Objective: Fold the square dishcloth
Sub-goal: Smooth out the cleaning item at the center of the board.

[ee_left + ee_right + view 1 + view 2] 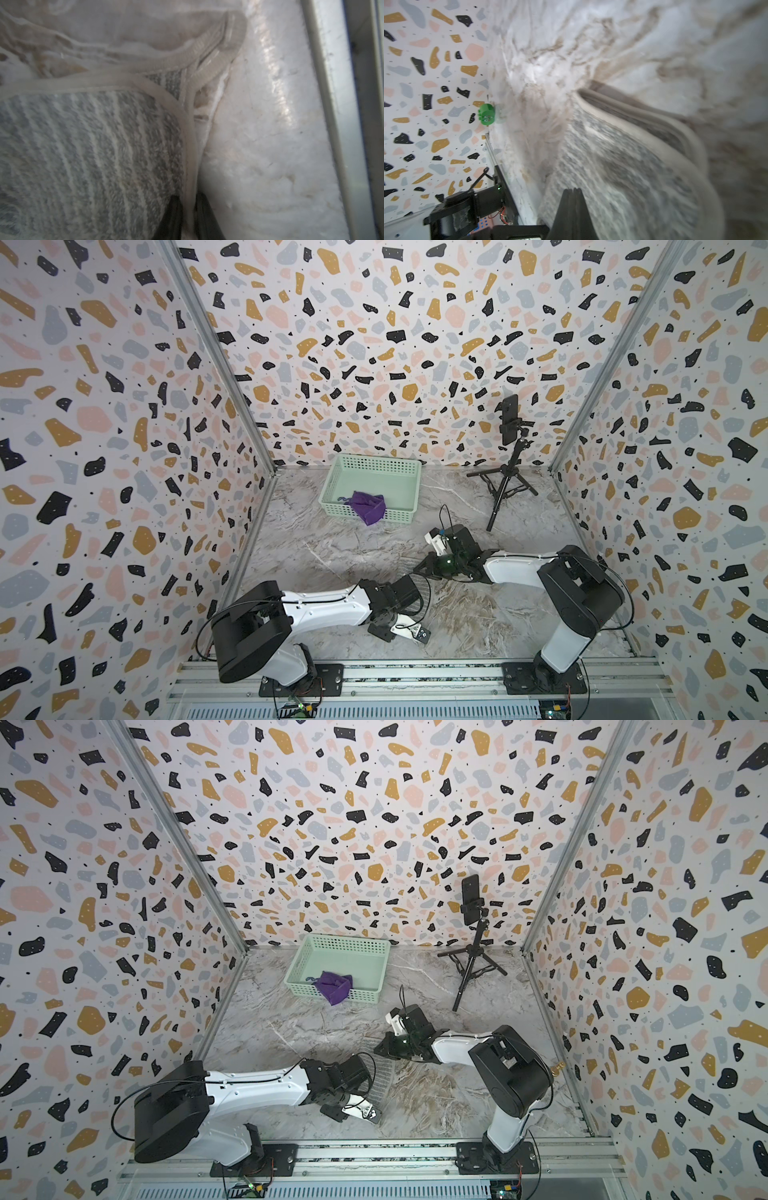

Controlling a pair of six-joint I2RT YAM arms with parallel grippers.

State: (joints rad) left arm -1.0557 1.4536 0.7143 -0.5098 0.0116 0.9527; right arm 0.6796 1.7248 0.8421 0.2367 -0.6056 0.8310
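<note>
Grey cloth (83,155), probable purple cloth (368,506), basket (376,464), tripod (505,485): one each.

The dishcloth (83,155) was nubby terry cloth with a smooth hem; the desk (332,543) glossy marble-look; the basket (376,462) matt plastic

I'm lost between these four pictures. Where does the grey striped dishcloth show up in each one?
In a top view: dishcloth low centre, faint against the marble.
In a top view: dishcloth low centre again, slightly further left.
Left wrist view: close up, filling much of the picture, its pale hem clear.
Right wrist view: large and blurred.
Shared landmark: the marble tabletop, seen in all four.
</note>
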